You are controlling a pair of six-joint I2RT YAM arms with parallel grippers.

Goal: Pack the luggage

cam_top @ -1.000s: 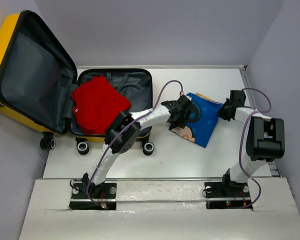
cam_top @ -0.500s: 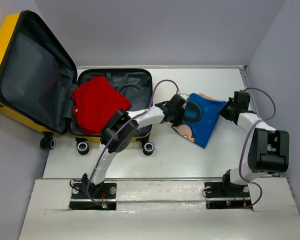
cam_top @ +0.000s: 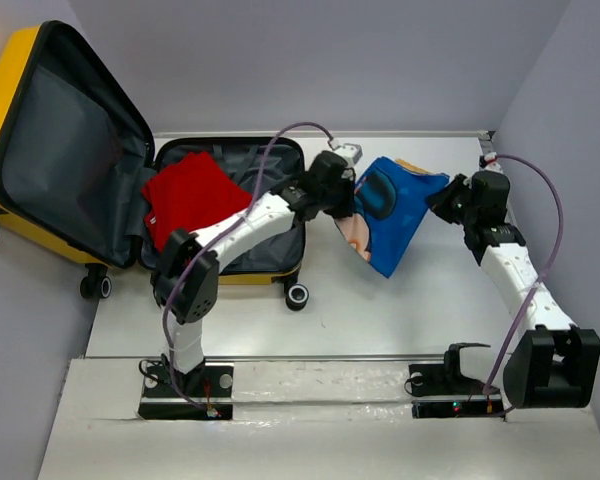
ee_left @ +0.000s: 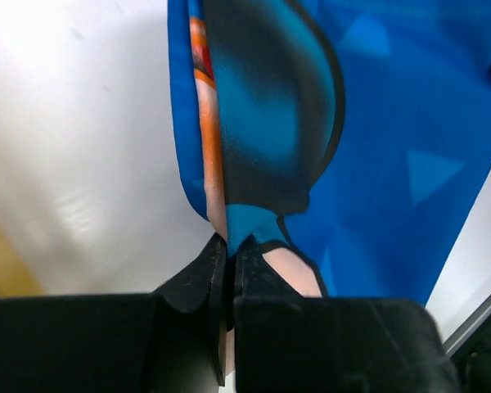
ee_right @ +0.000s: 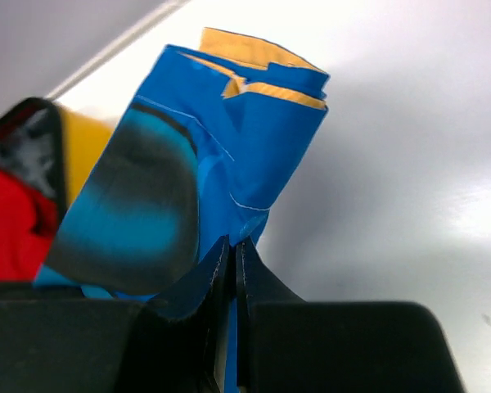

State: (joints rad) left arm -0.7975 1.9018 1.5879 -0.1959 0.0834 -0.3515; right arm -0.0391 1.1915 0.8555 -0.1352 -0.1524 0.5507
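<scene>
White tabletop is seen beneath the blue cloth, apparently raised since a second ago, clamped at opposite edges by the left gripper and right gripper on outstretched arms. Far left, the luggage lies open.

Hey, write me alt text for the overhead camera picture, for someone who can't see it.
The left gripper and right gripper each pinch an opposite edge of a folded blue printed cloth. To its left on the white table, the open yellow suitcase holds a folded red garment.
</scene>
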